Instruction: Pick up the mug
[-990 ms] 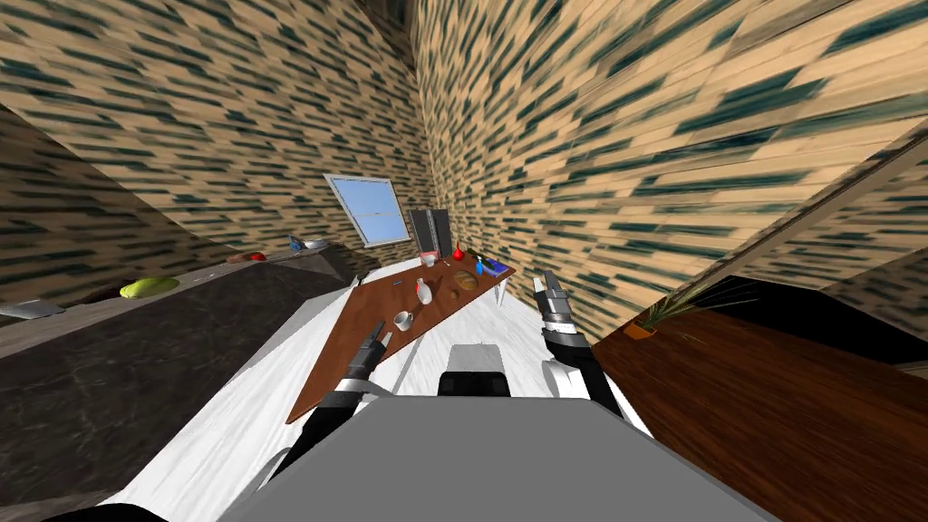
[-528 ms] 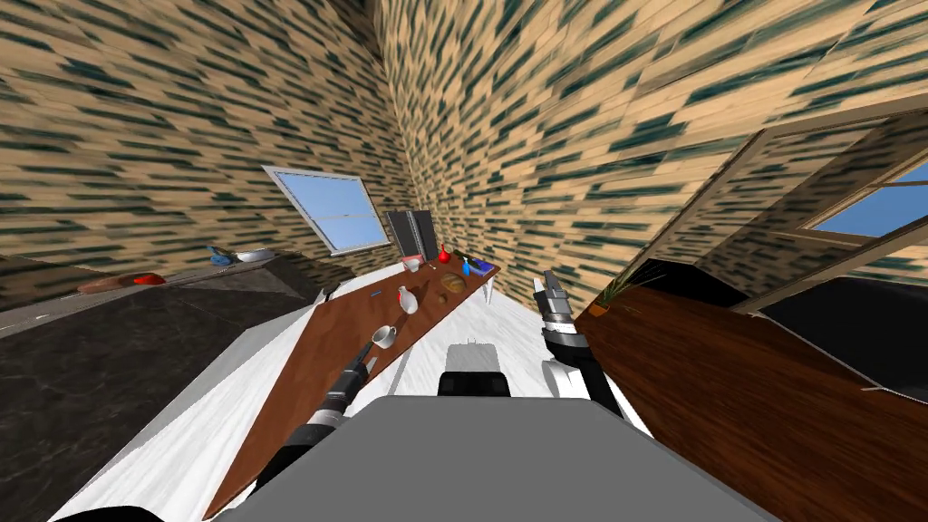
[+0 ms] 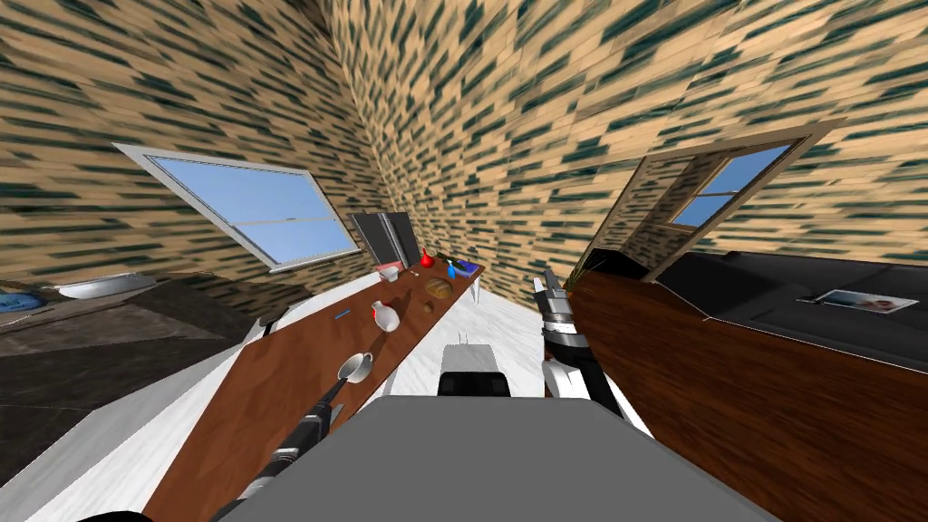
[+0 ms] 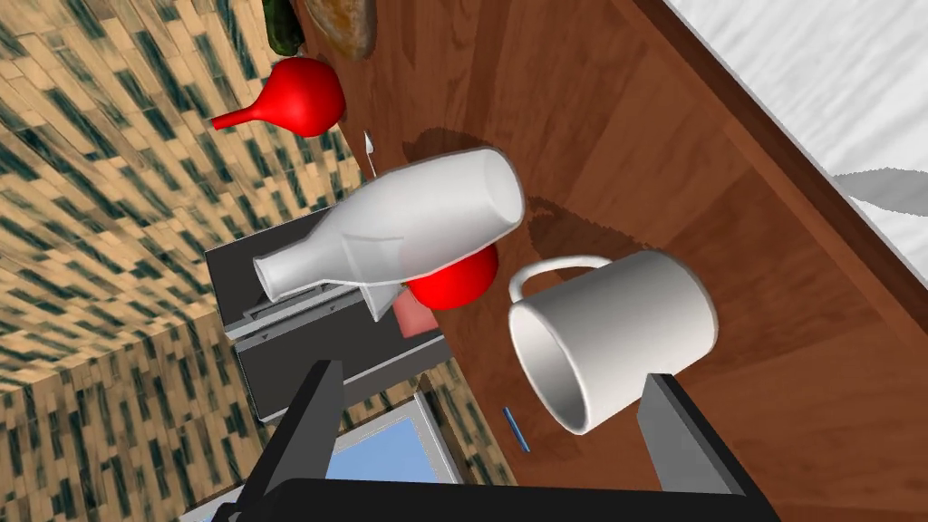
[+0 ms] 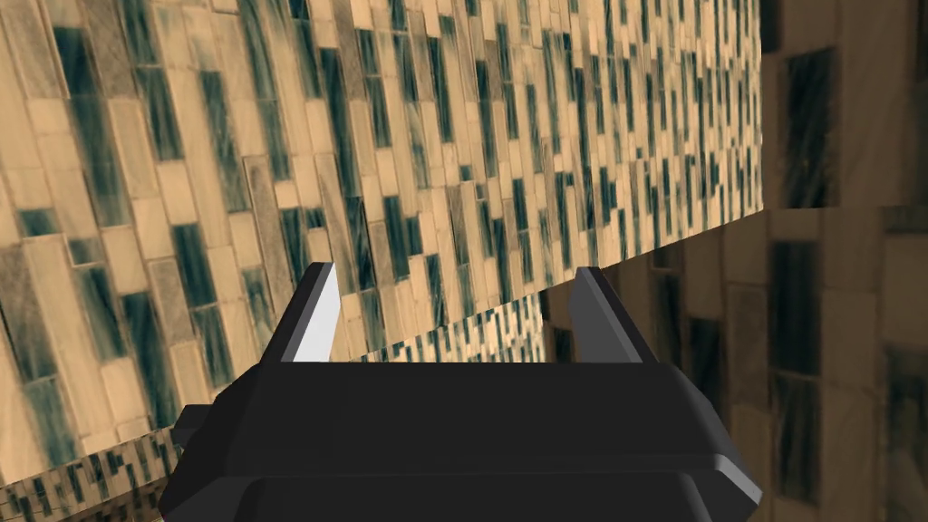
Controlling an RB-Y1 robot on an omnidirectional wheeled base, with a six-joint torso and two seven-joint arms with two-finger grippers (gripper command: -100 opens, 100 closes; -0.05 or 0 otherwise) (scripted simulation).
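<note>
Brown table (image 4: 589, 136): left fingers (image 4: 313, 408) spread, empty, one overlapping white mug (image 4: 616, 335); right fingers (image 5: 313, 308) spread, empty.

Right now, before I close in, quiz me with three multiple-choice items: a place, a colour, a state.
1. The mug stands: A) on the brown table, near its edge; B) on the floor; C) on a shelf.
2. The mug is: A) red; B) white; C) blue.
3. The left gripper is: A) shut on the mug; B) shut empty; C) open.
Key: 1A, brown wood lies under it, by the edge; 2B, its body is plain white; 3C, the fingers stand apart, with the mug just ahead.
</note>
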